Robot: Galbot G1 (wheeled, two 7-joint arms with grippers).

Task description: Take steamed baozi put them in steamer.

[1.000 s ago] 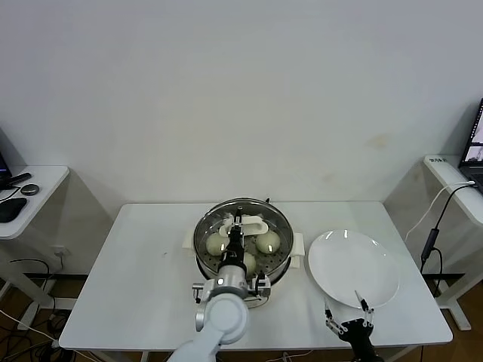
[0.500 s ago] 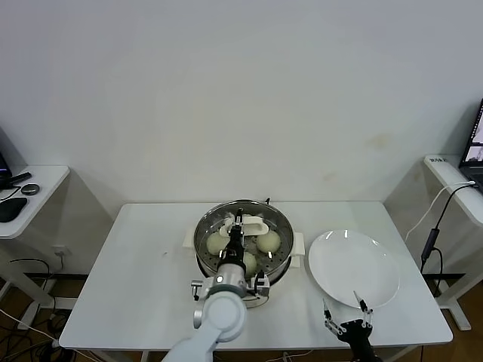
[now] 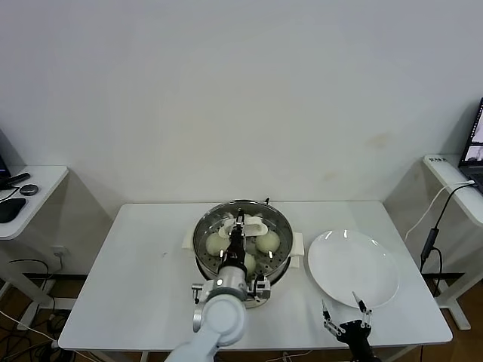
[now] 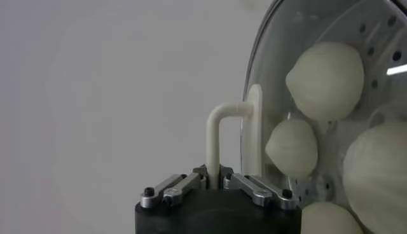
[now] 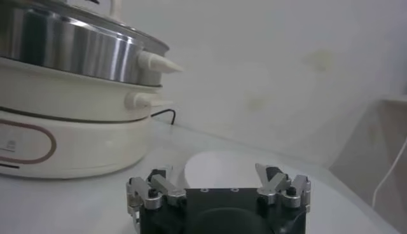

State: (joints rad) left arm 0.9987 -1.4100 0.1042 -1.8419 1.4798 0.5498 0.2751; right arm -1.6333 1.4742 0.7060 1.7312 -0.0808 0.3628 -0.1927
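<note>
The steamer (image 3: 202,255), a shiny steel pot on a cream base, stands mid-table. Its glass lid (image 3: 264,213) covers the top. Through the glass I see baozi (image 3: 217,243) on the perforated tray, several in the left wrist view (image 4: 324,79). My left gripper (image 3: 240,228) is over the pot, letting go of the lid's cream handle (image 4: 216,137). My right gripper (image 3: 345,317) is open and empty, low at the table's front edge beside the plate. The right wrist view shows the steamer's side (image 5: 70,48).
A flat white plate (image 3: 353,268) lies right of the steamer, also seen in the right wrist view (image 5: 222,166). Side tables stand far left (image 3: 30,197) and far right (image 3: 453,177). A black cable (image 3: 434,234) hangs at the right.
My right gripper has drifted slightly to the left. My left gripper is letting go of the lid handle with almost no movement.
</note>
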